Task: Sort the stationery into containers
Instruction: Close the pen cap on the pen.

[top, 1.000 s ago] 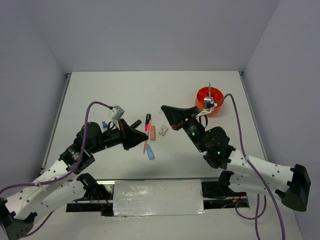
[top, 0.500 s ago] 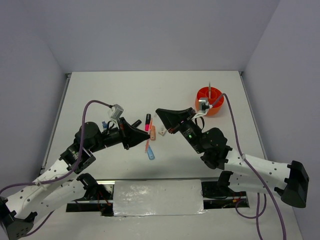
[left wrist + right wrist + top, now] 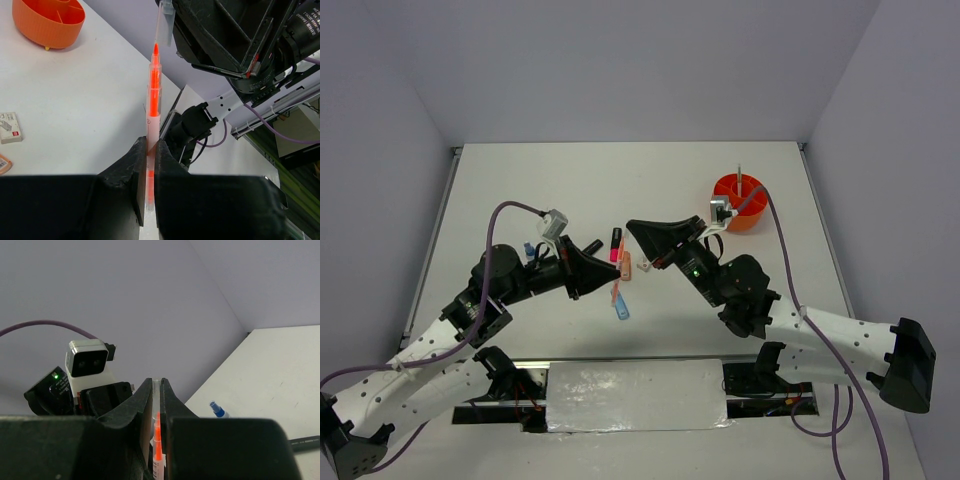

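My left gripper point(image 3: 148, 145) is shut on the clear barrel of an orange pen point(image 3: 153, 95), whose tip points up at my right gripper point(image 3: 157, 385). The right gripper is shut on the pen's clear cap point(image 3: 157, 390). The orange tip point(image 3: 158, 440) sits at the cap's mouth; I cannot tell whether it is inside. From above, the left gripper point(image 3: 612, 272) and the right gripper point(image 3: 630, 227) meet over the loose stationery mid-table. The orange tub point(image 3: 740, 188) stands at the far right with a thin pen point(image 3: 740, 172) upright in it.
On the table under the grippers lie a pink-tipped black highlighter point(image 3: 616, 243), a peach bar point(image 3: 626, 265), a white piece point(image 3: 644, 264) and a light-blue strip point(image 3: 621, 308). A small blue-capped bottle point(image 3: 530, 250) lies to the left, beside the left arm.
My right gripper has moved left and slightly nearer, bringing the cap up to the pen's tip. The left gripper has barely shifted. Both stay shut.
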`<move>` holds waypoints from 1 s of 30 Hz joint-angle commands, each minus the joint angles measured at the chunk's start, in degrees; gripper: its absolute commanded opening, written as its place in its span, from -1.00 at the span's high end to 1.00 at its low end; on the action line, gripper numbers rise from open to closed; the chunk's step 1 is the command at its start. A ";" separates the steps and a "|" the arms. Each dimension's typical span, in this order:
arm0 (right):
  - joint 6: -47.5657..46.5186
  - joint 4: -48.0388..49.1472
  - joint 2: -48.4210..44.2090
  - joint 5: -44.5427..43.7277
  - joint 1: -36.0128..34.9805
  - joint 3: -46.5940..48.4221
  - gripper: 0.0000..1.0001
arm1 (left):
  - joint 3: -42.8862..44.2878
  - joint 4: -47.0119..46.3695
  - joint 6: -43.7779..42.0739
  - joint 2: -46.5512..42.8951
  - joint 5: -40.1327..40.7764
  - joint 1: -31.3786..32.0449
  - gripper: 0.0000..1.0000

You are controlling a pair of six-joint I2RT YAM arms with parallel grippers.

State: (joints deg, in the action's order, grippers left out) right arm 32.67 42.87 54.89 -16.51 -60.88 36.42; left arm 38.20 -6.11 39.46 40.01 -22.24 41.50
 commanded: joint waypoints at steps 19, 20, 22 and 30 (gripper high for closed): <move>-3.31 0.98 1.09 -0.98 -0.64 3.39 1.00 | 0.30 -2.06 0.09 -1.25 0.27 0.25 1.00; -3.31 1.16 1.01 -0.72 -0.64 3.13 1.00 | 0.39 -2.06 0.00 -1.25 0.35 0.25 1.00; -2.96 1.25 0.92 -0.71 -0.55 2.43 1.00 | 0.65 -1.89 -0.09 -1.16 0.62 0.25 1.00; -2.08 0.98 1.00 -0.27 -0.73 1.11 1.00 | 1.27 -1.71 -0.44 -1.07 0.71 0.17 1.00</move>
State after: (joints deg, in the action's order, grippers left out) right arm 30.35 42.39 55.77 -16.99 -60.99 38.24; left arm 37.71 -5.91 39.33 39.48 -21.74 41.50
